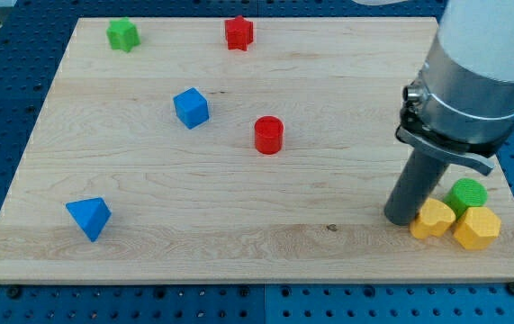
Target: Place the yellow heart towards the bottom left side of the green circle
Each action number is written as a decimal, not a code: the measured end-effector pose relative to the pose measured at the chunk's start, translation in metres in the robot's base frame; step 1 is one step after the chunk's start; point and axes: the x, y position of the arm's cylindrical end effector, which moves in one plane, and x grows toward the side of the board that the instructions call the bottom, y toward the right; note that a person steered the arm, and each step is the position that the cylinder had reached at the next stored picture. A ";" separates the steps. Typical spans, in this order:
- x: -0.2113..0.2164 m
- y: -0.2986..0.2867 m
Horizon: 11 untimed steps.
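The yellow heart lies near the board's bottom right corner. The green circle stands just to its upper right, touching or nearly touching it. A yellow hexagon block sits right of the heart and below the green circle. My tip rests on the board right against the heart's left side, with the rod rising above it.
A red cylinder stands mid-board, with a blue cube to its left. A blue triangle block lies at the bottom left. A green star and a red star sit along the top edge of the wooden board.
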 end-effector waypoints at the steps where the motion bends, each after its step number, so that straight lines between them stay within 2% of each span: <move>1: 0.001 0.014; 2: 0.001 0.013; 4: -0.019 -0.059; 5: -0.019 -0.063; 6: -0.019 -0.095; 7: -0.031 -0.131; 9: -0.090 -0.178; 11: -0.114 -0.210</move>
